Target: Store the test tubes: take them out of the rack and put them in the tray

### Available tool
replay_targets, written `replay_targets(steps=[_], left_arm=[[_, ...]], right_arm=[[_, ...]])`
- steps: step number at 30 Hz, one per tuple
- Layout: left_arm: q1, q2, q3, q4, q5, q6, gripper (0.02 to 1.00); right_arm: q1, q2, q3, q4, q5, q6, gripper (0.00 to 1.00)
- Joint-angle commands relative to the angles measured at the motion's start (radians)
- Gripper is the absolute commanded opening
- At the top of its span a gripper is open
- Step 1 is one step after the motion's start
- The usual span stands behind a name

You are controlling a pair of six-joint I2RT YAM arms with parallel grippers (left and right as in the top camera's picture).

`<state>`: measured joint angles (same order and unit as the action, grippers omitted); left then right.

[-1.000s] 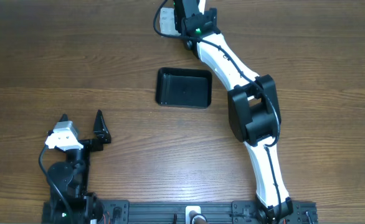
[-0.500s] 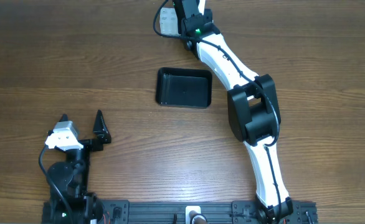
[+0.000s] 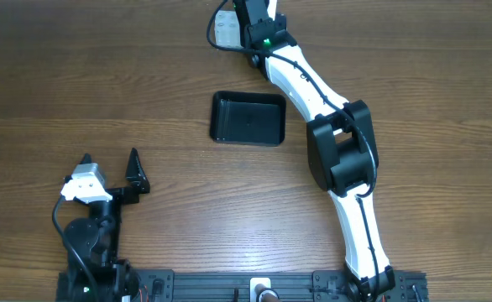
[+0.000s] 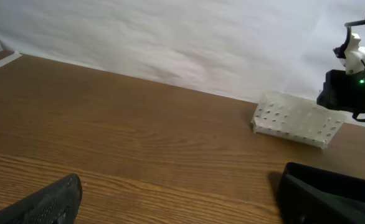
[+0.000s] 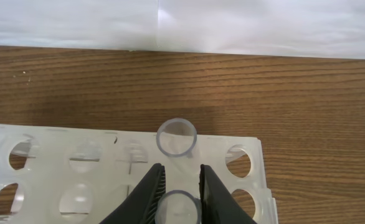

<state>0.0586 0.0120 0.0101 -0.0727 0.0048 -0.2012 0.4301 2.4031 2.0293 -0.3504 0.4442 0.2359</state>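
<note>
Right hand pinching test tube in rack | left hand wide | wood table, white backdrop

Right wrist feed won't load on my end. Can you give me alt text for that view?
The right claw is closed on the rim of a clear test tube that stands in a white rack. A second tube stands upright in the next hole beyond it. The rack sits on a brown wooden table.

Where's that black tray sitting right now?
In the top view the black tray sits near the middle of the table, just left of the right arm, with the white rack farther up by the far edge.
</note>
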Motion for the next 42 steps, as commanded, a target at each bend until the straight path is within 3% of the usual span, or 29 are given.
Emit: replay_targets(steps=[1,42], left_arm=[[0.005,-0.006,-0.005,-0.004,0.014,0.015,0.996],[0.005,-0.006,-0.005,-0.004,0.014,0.015,0.996]], right_arm=[[0.011,0.006,0.024,-0.005,-0.006,0.010,0.167],[0.036,-0.247,0.024,-0.082,-0.006,0.010,0.023]])
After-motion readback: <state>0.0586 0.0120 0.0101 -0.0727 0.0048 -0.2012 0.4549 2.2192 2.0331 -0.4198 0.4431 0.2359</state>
